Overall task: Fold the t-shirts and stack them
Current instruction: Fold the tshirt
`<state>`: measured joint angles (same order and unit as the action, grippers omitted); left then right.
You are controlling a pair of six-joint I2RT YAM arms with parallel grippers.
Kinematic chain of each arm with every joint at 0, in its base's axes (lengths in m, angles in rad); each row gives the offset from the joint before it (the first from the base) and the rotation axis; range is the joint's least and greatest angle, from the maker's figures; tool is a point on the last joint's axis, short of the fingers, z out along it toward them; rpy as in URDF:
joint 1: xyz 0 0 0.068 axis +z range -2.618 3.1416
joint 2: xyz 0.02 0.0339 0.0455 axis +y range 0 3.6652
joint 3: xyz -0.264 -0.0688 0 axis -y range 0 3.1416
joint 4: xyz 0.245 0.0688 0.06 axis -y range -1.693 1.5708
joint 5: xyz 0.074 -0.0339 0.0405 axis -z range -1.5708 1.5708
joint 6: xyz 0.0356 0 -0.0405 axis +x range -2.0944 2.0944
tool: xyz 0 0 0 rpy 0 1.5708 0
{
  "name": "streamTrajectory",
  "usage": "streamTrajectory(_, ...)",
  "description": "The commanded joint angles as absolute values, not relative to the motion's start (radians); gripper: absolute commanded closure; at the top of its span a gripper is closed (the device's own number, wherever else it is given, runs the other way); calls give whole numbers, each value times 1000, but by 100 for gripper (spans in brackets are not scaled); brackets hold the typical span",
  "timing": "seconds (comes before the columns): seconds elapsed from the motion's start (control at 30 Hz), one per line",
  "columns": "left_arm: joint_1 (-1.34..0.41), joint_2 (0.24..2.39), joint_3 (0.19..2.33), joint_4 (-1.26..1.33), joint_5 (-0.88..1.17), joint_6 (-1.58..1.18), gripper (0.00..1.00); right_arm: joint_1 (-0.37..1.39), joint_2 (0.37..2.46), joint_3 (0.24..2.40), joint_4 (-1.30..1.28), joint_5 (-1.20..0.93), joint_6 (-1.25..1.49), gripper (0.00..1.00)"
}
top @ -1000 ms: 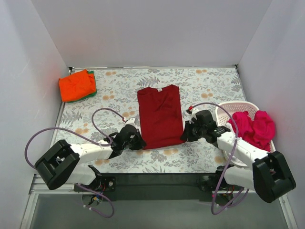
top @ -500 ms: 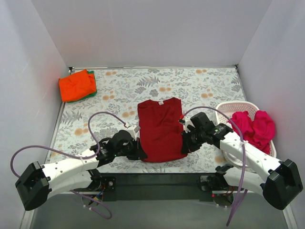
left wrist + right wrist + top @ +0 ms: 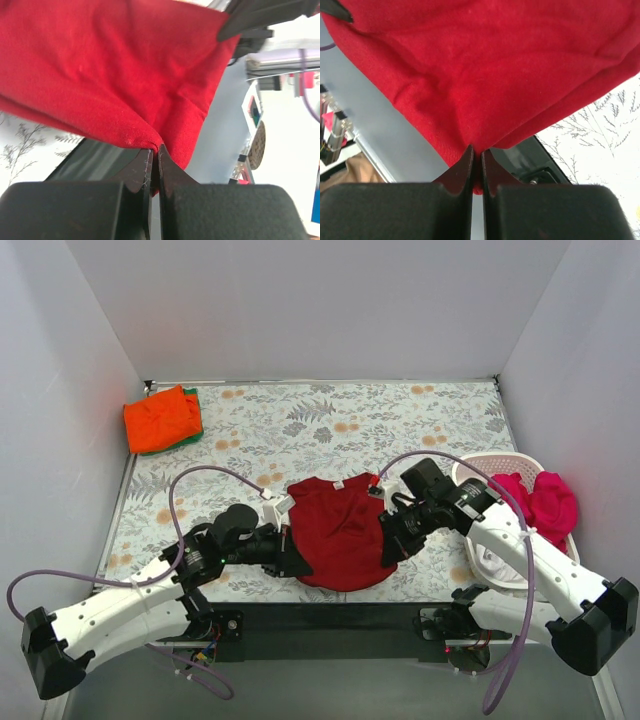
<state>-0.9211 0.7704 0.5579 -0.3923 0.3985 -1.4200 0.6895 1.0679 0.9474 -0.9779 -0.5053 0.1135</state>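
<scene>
Seen from above, a floral-patterned counter point(image 3: 300, 420) sits between plain white walls, with two white-and-black robot arms reaching in from the bottom edge.

A dark crimson t-shirt point(image 3: 338, 530) lies in the lower middle of the frame. Its collar points to the far side and its near part bunches and sags towards the counter's front edge.

The left pincer point(image 3: 288, 560) is at the shirt's lower left corner and the right pincer point(image 3: 390, 546) is at its lower right corner. Each is closed on the cloth.

In the left wrist view, the two dark fingers point(image 3: 137, 172) are pressed together on a pinch of the crimson t-shirt's hem. The red cloth spreads across the top of the frame, and a strip of floral counter shows at the lower left.

The right wrist view shows the same kind of grip. The right pincer's fingers point(image 3: 492, 172) are clamped tight on a fold of red fabric that fills the upper frame, with floral counter at the lower right.

In the upper left corner of the counter, a folded orange t-shirt point(image 3: 160, 418) lies on top of a green t-shirt point(image 3: 195, 410). Only a thin green edge of the lower shirt shows.

At the right edge stands a pale laundry basket point(image 3: 478, 468). Magenta-pink t-shirts point(image 3: 540, 502) are heaped in it and hang over its rim.

Purple cables point(image 3: 200, 475) loop above both arms.
</scene>
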Motion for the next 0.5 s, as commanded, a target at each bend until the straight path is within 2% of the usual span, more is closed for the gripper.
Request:
streamTrajectory(0.0, -928, 720, 604, -416, 423, -1417, 100, 696, 1065, 1058, -1037, -574, 71, 99)
streamTrajectory(0.2, -928, 664, 572, -330, 258, -1466, 100, 696, 1061, 1150, -988, -487, 89, 99)
streamTrajectory(0.47, -928, 696, 512, -241, -75, -1522, 100, 696, 1051, 1036, -761, -299, 161, 99)
